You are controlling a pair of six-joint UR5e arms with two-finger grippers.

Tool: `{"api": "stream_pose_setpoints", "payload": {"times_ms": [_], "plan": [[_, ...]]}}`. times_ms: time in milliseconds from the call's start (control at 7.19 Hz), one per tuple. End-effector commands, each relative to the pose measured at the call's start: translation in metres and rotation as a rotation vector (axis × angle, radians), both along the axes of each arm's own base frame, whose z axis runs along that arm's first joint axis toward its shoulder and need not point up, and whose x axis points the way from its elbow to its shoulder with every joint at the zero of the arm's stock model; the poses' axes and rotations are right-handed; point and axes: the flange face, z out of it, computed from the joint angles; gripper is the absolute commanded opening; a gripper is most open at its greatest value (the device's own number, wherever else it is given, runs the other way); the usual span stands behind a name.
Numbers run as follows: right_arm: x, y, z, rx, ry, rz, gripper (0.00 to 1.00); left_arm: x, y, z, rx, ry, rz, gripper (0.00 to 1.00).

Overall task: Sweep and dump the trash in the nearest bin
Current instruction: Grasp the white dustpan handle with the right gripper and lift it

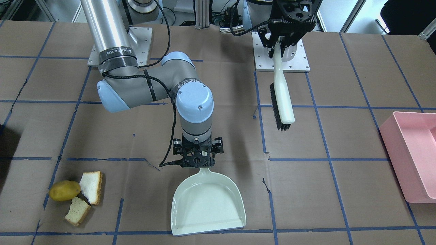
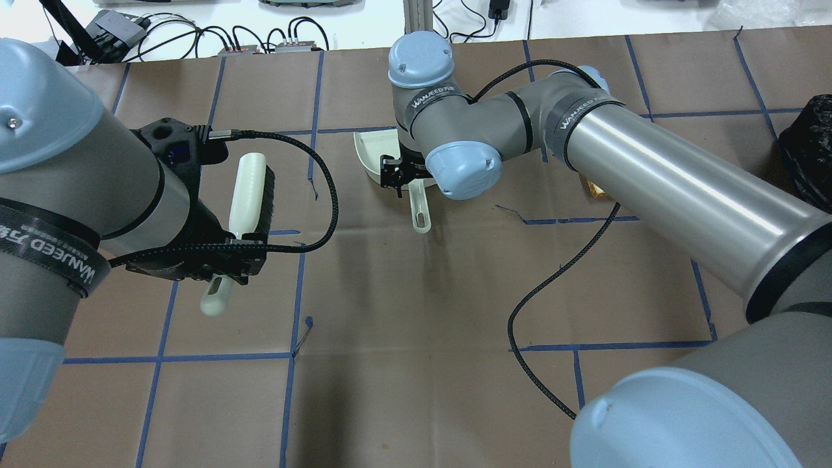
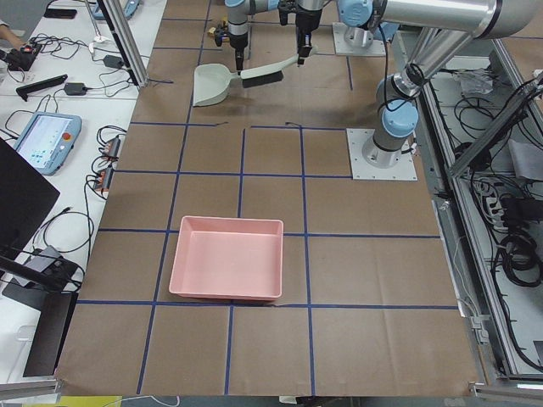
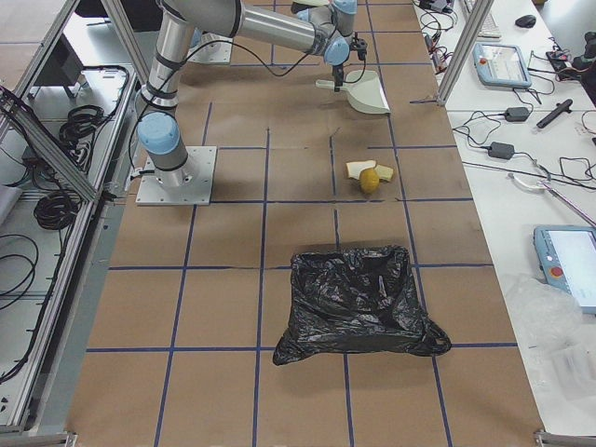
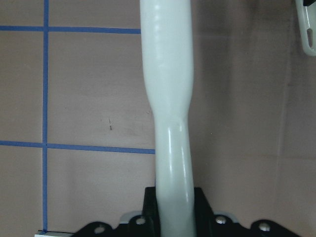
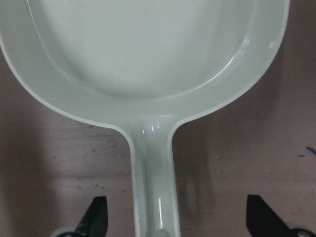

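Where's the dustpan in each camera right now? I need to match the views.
Front-facing: dustpan, lower centre.
Overhead: dustpan, upper centre, mostly under the right arm.
Exterior left: dustpan, top, left of centre.
Exterior right: dustpan, top, right of centre.
Left wrist: probably its handle end, top right corner.
Right wrist: dustpan fills the frame.
Shared landmark: the right gripper over its handle.

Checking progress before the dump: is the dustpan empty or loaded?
Empty. The dustpan shows a bare white inside; the potato and both bread pieces lie outside it, well apart.
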Motion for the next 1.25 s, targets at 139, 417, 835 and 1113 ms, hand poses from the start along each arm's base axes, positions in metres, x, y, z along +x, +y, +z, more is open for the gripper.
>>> {"api": "stream_pose_setpoints", "payload": {"times_ms": [139,417,835,1113], "plan": [[0.008,0.001,-0.023,0.021,0.006,-0.046,1.00,0.001,0.002,0.001,-0.005,-0.004,0.006,0.00],[0.012,0.000,-0.018,-0.004,0.002,-0.042,1.00,0.001,0.002,0.002,-0.009,-0.007,0.012,0.00],[0.013,-0.002,-0.016,-0.022,-0.008,-0.037,0.36,0.002,0.004,0.003,-0.011,-0.012,0.013,0.00],[0.012,-0.002,-0.010,-0.028,-0.009,-0.037,0.04,0.002,0.004,0.004,-0.013,-0.012,0.013,0.00]]}}
